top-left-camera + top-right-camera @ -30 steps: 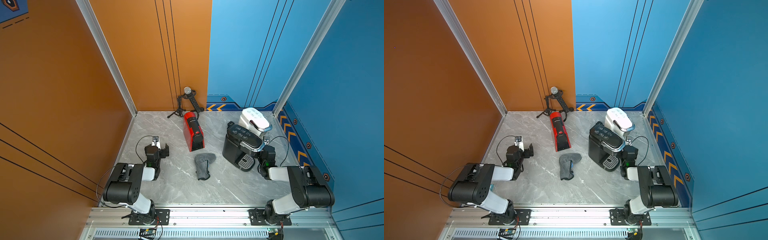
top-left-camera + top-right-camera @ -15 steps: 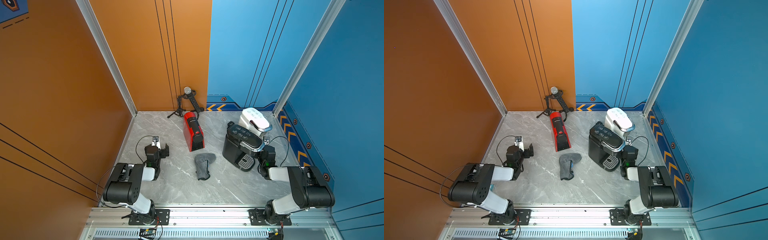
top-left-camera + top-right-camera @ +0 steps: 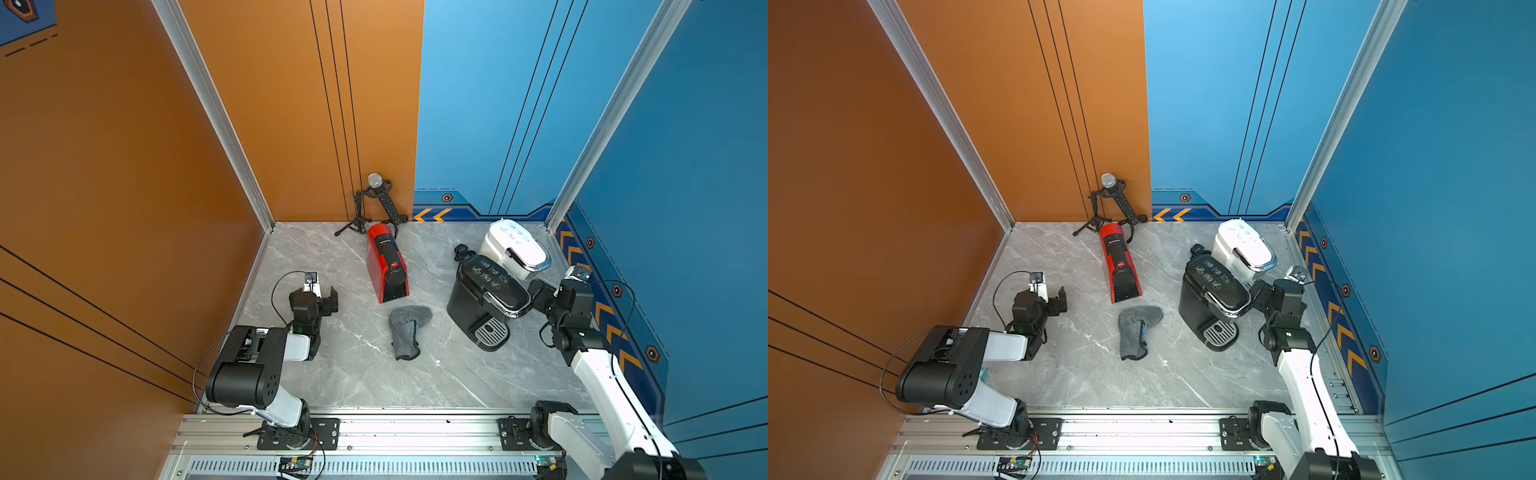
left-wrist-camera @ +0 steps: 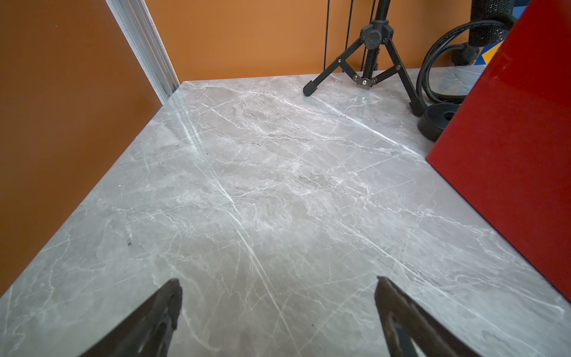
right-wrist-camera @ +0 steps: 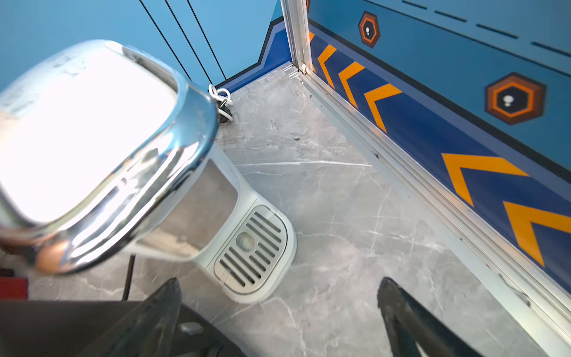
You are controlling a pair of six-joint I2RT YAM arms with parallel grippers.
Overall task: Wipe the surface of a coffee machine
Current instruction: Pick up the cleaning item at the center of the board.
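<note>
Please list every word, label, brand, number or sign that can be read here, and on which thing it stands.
No words can be read.
Red slim coffee machine: brand mark on its black top strip, too small.
Black coffee machine: white button icons, no letters.
White chrome-rimmed coffee machine: lid marks, blurred.
Blue wall: orange chevrons and hexagon badges, no letters.

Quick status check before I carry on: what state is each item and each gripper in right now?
Grey cloth: crumpled on the table, not held.
Red coffee machine: upright, untouched.
Black coffee machine: upright, lid shut.
White coffee machine: upright, lid shut.
Left gripper: open, empty, low over the table.
Right gripper: open, empty, beside the black coffee machine.
</note>
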